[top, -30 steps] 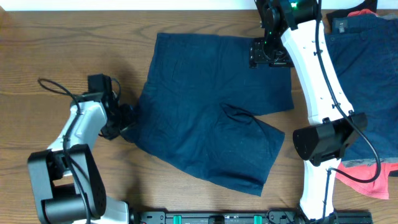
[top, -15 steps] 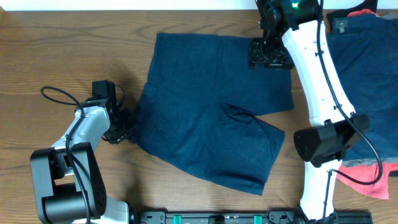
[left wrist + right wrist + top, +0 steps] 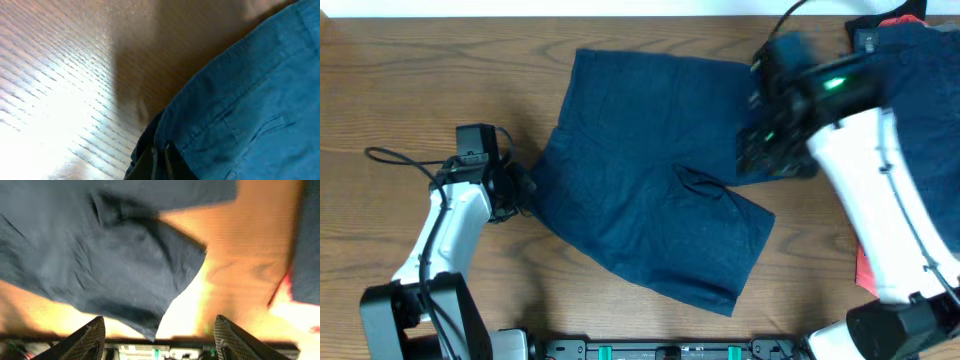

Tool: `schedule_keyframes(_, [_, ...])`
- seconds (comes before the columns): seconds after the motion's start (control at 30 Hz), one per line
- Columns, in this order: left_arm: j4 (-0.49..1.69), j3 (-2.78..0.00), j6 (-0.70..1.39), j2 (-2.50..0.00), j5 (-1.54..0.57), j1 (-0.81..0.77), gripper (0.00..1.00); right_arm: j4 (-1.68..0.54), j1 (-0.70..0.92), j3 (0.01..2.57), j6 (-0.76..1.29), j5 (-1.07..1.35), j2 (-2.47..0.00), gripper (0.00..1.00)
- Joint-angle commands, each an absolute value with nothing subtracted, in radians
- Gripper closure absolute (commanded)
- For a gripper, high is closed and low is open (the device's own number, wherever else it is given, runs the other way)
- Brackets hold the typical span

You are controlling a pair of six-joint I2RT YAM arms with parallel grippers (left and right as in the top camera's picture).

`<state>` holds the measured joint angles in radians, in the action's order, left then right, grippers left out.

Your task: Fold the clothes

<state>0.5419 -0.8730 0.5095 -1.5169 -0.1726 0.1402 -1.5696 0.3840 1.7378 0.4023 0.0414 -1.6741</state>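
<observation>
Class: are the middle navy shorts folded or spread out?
Spread out: the navy shorts lie flat on the table, both legs showing apart.

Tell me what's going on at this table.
A pair of navy shorts lies spread on the wooden table. The left gripper has its fingers pinched on the shorts' left edge, low at the table. The right gripper is open and empty, held above the shorts' right side; it is blurred in the overhead view. More clothes, navy with a salmon-red piece, wait at the right. No fold is made yet.
</observation>
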Motion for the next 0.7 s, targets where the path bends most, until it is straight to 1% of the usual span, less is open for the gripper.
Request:
schedule_keyframes(0.0, [0.547,-0.874,0.537,-1.515,-0.163,0.139,0.94,-1.488,0.497,1.553,0.425,0.12,-1.641,0.32])
schedule_keyframes(0.13, [0.546,-0.874,0.537,-1.515,-0.163,0.139,0.94,-1.349,0.636,1.344,0.467,0.146,-1.629,0.33])
schedule_keyframes(0.27, [0.543,-0.874,0.536,-1.515,-0.163,0.139,0.94,-1.249,0.737,1.16,0.479,0.179,-1.629,0.36])
schedule_keyframes(0.5, [0.543,-0.874,0.521,-1.515,-0.163,0.139,0.94,-1.151,0.888,0.975,0.483,0.229,-1.616,0.36])
schedule_keyframes(0.6, [0.543,-0.874,0.521,-1.515,-0.163,0.139,0.94,-1.08,0.948,0.904,0.524,0.218,-1.616,0.37])
schedule_keyframes(0.67, [0.543,-0.874,0.521,-1.515,-0.163,0.139,0.94,-1.035,0.96,0.869,0.564,0.194,-1.616,0.38])
